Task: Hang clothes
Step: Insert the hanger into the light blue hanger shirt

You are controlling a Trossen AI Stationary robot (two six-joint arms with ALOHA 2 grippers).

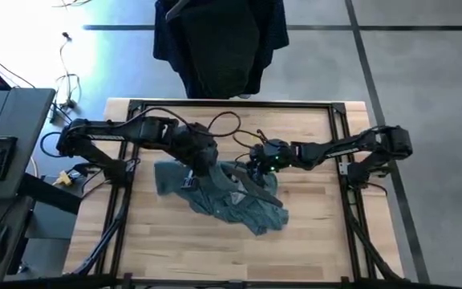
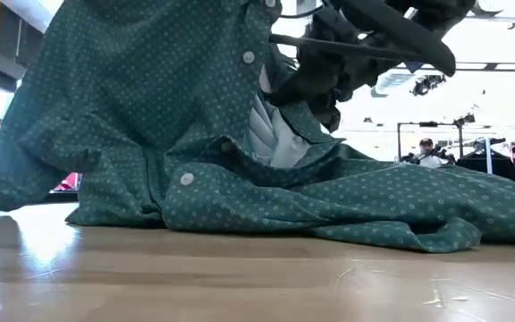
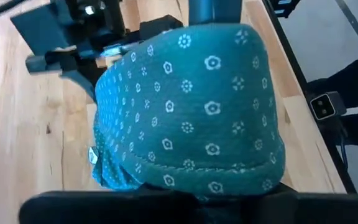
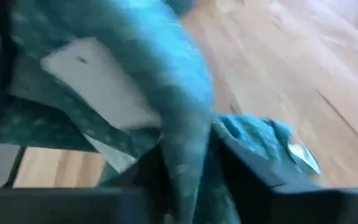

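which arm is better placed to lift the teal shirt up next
Left, probably. The left end effector already has the teal shirt bunched in its fingers, and the low view shows fabric raised off the table. The right end effector sits at the shirt's far edge beside the hanger.

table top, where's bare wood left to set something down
Bare wood along the table's near edge, below the teal shirt, and in both far corners behind the arms. Crowded mid-table: left tool and right tool work over the shirt.
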